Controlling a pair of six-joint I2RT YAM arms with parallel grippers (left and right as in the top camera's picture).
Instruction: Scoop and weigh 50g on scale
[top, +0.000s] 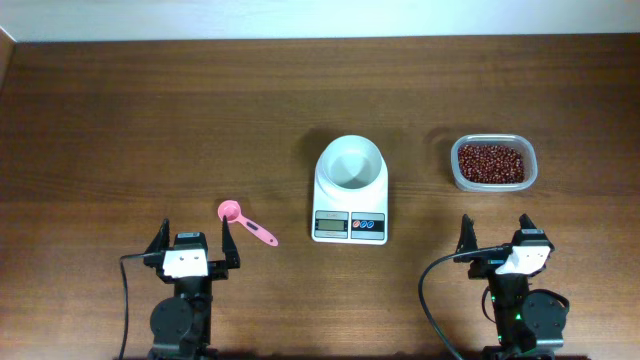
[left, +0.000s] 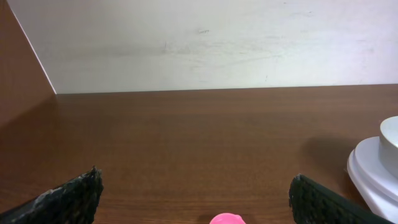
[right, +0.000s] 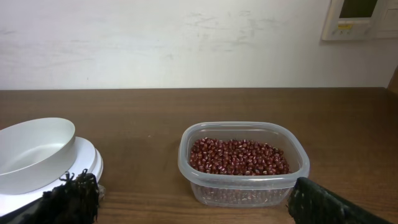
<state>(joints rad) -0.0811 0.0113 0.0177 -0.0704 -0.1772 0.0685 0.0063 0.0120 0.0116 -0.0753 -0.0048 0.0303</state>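
Scale (top: 350, 225), small and white with a grey display and red and blue buttons on its front, is seen near the middle of a dark brown wooden desk (top: 150, 110). An empty white bowl (top: 350, 163) is set on top of it. To the scale's right, well apart from it, a clear plastic tub (right: 186, 155) with rounded corners is placed. It is filled partway with small red-brown beans (top: 491, 162), heaped loosely inside. To the scale's left, a pink scoop (top: 250, 226) is laid flat on the desk, its round cup pointed away from the scale and its handle angled back toward the near edge. The left hand (top: 195, 238) is held at the near edge of the desk, just behind the scoop, with its two dark fingers spread wide and nothing gripped between them. In the left wrist view, the pink cup is glimpsed at the bottom edge, between the fingers. The right hand (top: 497, 232) is held at the near edge too, in line with the tub. Its fingers are likewise spread wide and nothing is held. A plain white wall (left: 199, 43) is seen beyond the far edge of the desk.
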